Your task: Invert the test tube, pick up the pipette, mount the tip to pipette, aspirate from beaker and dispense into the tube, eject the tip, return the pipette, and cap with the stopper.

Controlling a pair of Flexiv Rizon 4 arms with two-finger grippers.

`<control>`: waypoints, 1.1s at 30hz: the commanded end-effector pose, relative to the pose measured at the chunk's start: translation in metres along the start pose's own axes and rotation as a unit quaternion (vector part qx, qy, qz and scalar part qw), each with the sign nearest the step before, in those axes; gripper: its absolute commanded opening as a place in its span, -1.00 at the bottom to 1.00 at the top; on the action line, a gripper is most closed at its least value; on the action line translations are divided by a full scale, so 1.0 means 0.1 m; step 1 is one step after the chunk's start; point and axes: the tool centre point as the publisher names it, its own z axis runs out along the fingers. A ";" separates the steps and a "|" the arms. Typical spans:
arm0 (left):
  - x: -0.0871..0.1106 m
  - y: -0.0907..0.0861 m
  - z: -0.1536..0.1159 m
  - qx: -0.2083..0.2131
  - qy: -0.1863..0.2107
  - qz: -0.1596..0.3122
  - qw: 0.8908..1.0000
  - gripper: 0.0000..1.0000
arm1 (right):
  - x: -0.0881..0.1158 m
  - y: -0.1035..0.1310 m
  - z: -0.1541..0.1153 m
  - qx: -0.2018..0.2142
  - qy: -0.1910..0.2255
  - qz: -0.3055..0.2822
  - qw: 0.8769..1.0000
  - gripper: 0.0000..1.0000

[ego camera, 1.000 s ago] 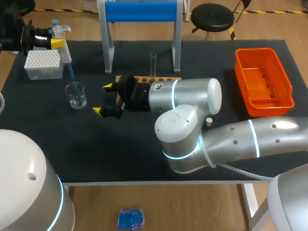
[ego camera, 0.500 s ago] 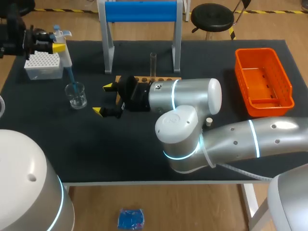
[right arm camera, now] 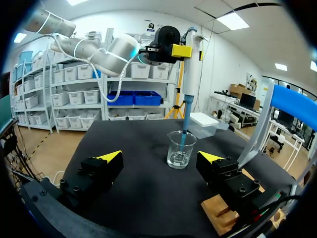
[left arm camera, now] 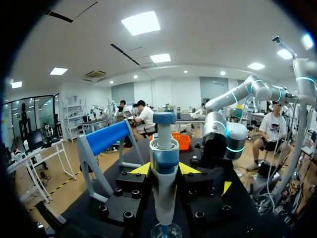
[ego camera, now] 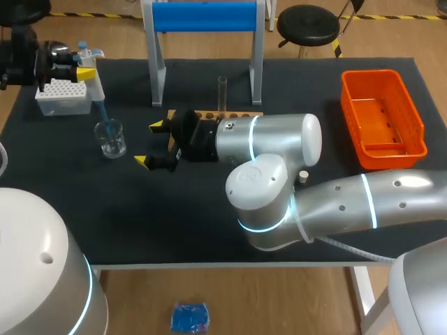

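Pipette (ego camera: 93, 75) upright, clamped in left gripper (ego camera: 82, 64), tip (ego camera: 103, 112) down in beaker (ego camera: 111, 137); test tube (ego camera: 223, 94) well off right, nearer wide-open right gripper (ego camera: 149, 144).

Two grippers: left gripper (ego camera: 84, 70) and right gripper (ego camera: 150, 144). One pipette (ego camera: 91, 63) between the left fingers, carrying one blue tip (right arm camera: 184, 121). One beaker (ego camera: 110, 138) ahead of the right fingers. One tip box (ego camera: 61, 91), one rack (ego camera: 241, 114), one tube (ego camera: 223, 89), one stopper (ego camera: 304, 176), one basket (ego camera: 370, 72), one stand (ego camera: 204, 15).
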 end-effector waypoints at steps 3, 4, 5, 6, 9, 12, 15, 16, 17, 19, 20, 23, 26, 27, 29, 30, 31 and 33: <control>-0.01 0.05 0.00 0.001 0.000 -0.002 1.000 -1.00 | -0.01 0.01 -0.02 0.002 0.002 0.000 1.000 1.00; -0.01 0.06 0.01 0.001 0.000 -0.002 1.000 -1.00 | -0.01 0.01 -0.02 0.002 0.002 0.000 1.000 1.00; -0.01 0.07 0.01 0.001 0.000 -0.003 1.000 -1.00 | -0.01 0.01 -0.02 0.002 0.002 0.000 1.000 1.00; -0.01 0.08 0.02 0.002 0.001 -0.004 1.000 -1.00 | -0.01 0.01 -0.02 0.002 0.002 0.000 1.000 1.00; -0.02 0.11 0.02 0.004 0.001 -0.006 1.000 -1.00 | -0.01 0.01 -0.02 0.002 0.002 0.000 1.000 1.00; -0.02 0.15 0.03 0.009 0.001 -0.010 1.000 -1.00 | -0.01 0.01 -0.02 0.002 0.002 0.000 1.000 1.00; -0.03 0.17 0.03 0.011 0.001 -0.011 1.000 -1.00 | -0.01 0.01 -0.02 0.002 0.002 0.000 1.000 1.00; -0.03 0.17 0.03 0.011 0.000 -0.012 1.000 -1.00 | -0.01 0.01 -0.02 0.002 0.002 0.000 1.000 1.00; -0.03 0.17 0.03 0.011 0.000 -0.012 1.000 -1.00 | -0.01 0.01 -0.02 0.002 0.002 0.000 1.000 1.00; -0.03 0.18 0.02 0.011 0.000 -0.013 1.000 -1.00 | -0.01 0.01 -0.02 0.002 0.002 0.000 1.000 1.00; -0.03 0.19 0.02 0.011 0.000 -0.014 1.000 -1.00 | -0.01 0.01 -0.02 0.002 0.002 0.000 1.000 1.00; -0.04 0.20 0.01 0.010 -0.001 -0.015 1.000 -1.00 | -0.01 0.01 -0.02 0.002 0.002 0.000 1.000 1.00; -0.03 0.20 0.01 0.009 -0.001 -0.016 1.000 -1.00 | -0.01 0.01 -0.02 0.002 0.002 0.000 1.000 1.00; -0.03 0.20 0.01 0.009 -0.001 -0.016 1.000 -1.00 | -0.01 0.01 -0.02 0.002 0.002 0.000 1.000 1.00; -0.03 0.20 0.00 0.008 -0.001 -0.017 1.000 -1.00 | -0.01 0.01 -0.02 0.002 0.002 0.000 1.000 1.00; -0.03 0.20 0.00 0.008 -0.001 -0.017 1.000 -1.00 | -0.01 0.01 -0.02 0.002 0.002 0.000 1.000 1.00; -0.03 0.20 0.00 0.007 0.000 -0.018 1.000 -1.00 | -0.01 0.01 -0.02 0.002 0.002 0.000 1.000 1.00; -0.03 0.20 0.00 0.004 0.001 -0.020 1.000 -1.00 | -0.01 0.01 -0.02 0.002 0.002 0.000 1.000 1.00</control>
